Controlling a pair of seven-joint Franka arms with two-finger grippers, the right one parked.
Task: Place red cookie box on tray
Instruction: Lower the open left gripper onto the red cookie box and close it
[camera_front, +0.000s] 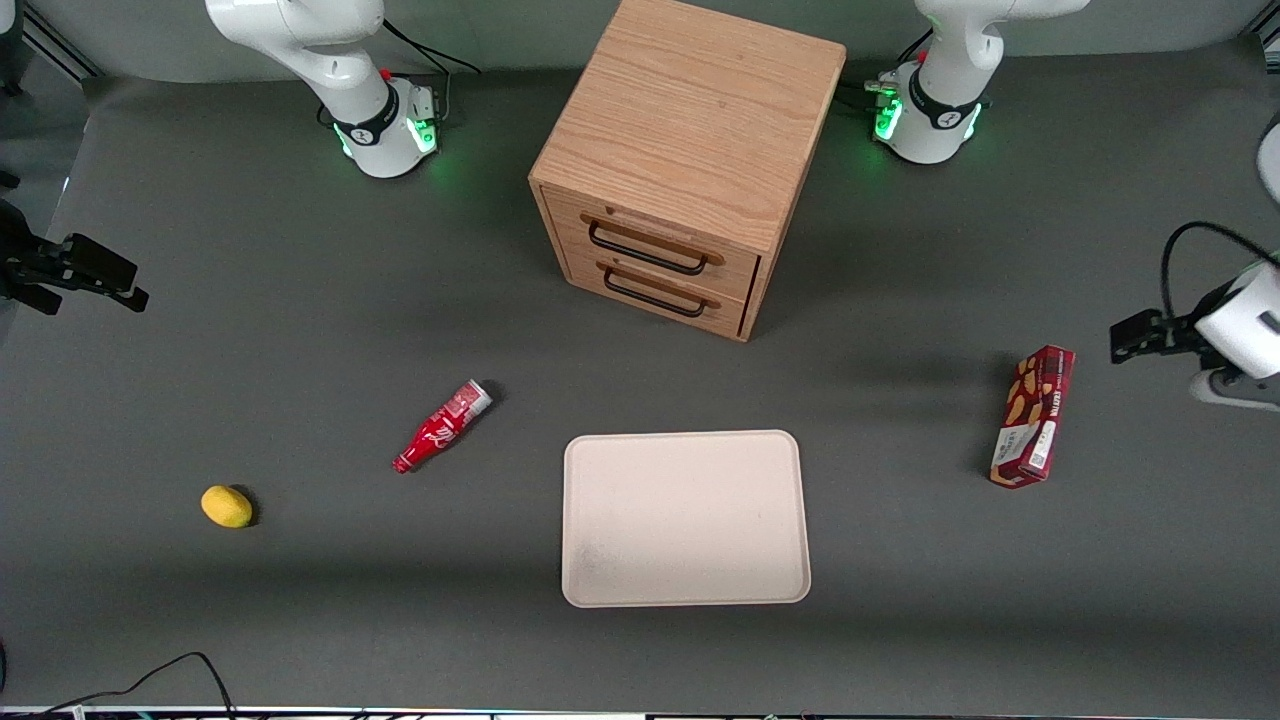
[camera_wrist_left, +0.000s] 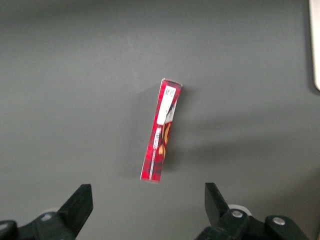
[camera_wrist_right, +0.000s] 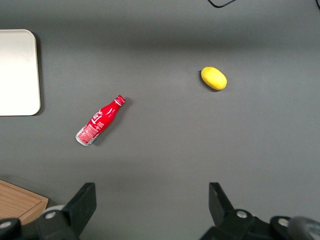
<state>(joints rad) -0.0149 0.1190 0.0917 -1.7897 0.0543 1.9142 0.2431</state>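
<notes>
At the right of the front view the red cookie box rests on the table, well apart from the tray at lower centre. The gripper hovers above the box, jaws wide open and empty. This looks like the approach step; next it probably must descend and straddle the box's narrow sides
</notes>
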